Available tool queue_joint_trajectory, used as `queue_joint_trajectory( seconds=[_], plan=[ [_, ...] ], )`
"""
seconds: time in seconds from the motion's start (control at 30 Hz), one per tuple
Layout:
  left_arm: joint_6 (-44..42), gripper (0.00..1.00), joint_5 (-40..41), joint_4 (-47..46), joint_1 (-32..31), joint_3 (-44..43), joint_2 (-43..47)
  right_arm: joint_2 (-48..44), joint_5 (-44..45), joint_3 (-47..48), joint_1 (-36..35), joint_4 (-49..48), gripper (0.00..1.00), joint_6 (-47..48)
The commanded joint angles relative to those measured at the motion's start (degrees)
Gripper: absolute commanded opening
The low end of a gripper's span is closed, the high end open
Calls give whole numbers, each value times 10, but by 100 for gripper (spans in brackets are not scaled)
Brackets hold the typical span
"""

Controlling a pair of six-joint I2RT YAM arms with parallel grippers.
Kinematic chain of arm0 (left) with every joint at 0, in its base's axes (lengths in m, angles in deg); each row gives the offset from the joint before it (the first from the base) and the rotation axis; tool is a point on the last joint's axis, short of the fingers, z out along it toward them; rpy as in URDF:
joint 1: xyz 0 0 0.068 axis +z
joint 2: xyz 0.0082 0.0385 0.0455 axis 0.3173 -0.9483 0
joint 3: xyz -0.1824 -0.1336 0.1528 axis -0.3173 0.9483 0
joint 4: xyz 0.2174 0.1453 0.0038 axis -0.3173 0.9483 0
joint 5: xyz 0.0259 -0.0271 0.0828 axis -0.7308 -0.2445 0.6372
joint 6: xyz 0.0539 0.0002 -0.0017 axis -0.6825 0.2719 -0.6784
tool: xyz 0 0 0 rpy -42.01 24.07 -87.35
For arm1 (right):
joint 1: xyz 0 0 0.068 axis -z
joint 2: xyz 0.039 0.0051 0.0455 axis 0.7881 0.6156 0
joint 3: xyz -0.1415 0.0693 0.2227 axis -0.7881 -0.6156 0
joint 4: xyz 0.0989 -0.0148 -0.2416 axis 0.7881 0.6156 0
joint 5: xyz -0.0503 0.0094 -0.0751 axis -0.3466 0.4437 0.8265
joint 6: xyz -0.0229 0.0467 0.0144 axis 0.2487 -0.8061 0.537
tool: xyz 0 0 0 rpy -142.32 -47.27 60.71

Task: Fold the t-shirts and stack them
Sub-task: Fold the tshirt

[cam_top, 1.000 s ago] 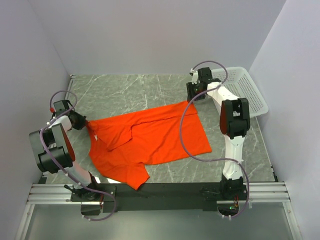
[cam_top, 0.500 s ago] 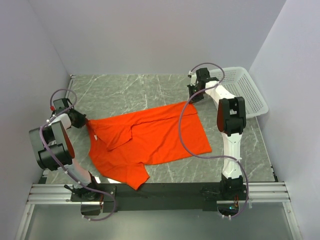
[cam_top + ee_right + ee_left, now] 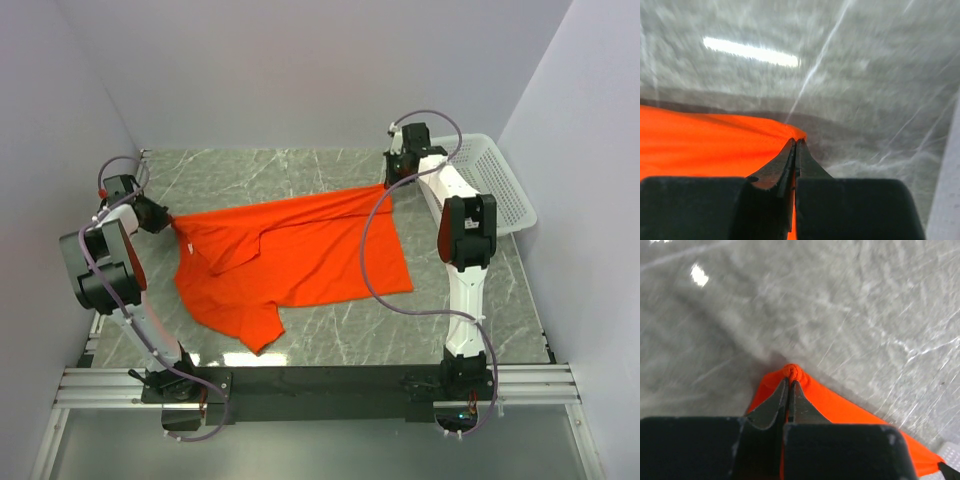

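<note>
2 robot arms hold 1 orange t-shirt (image 3: 290, 255) by its far corners over a grey marble table (image 3: 250, 175).
The left gripper (image 3: 790, 386) is pinched tight on a bunched corner at the shirt's left end. The right gripper (image 3: 795, 149) is clamped flat on the far right corner, near a white basket (image 3: 495, 180). The shirt's far edge runs straight between the 2 grippers, and the rest lies rumpled on the table toward the arm bases.

The matt orange cloth t-shirt (image 3: 300, 262) is wrinkling on the smooth, glossy stone-look worktop (image 3: 250, 180), the far-right basket (image 3: 500, 182) showing white plastic.
</note>
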Motion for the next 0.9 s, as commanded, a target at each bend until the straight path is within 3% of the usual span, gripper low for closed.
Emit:
queue_joint_trajectory(
  seconds=[0.0,0.2,0.27,0.3,0.43,0.53,0.63,0.77,0.87],
  plan=[
    [1,1,9,-5,3,-49,-25,-19,40,52,8,-43,0,-18],
    [0,1,5,4,2,-112,-77,17,49,123,9,-24,2,-18],
    [-6,1,-3,6,1,-131,-91,27,50,139,7,-20,10,-15],
    [-8,2,-5,9,2,-135,-93,24,48,139,5,-20,22,-10],
    [-18,40,7,3,2,-134,-63,-3,49,123,1,-28,42,8],
    [-28,55,30,16,2,-135,-26,-28,45,110,-5,-29,49,19],
    [-42,60,50,28,2,-126,14,-67,2,78,-9,-26,54,39],
    [-58,61,26,2,1,-57,125,-156,-179,-49,-27,-15,56,152],
    [-69,62,-16,-26,-18,28,220,-225,-281,-140,-66,50,56,364]
  ],
)
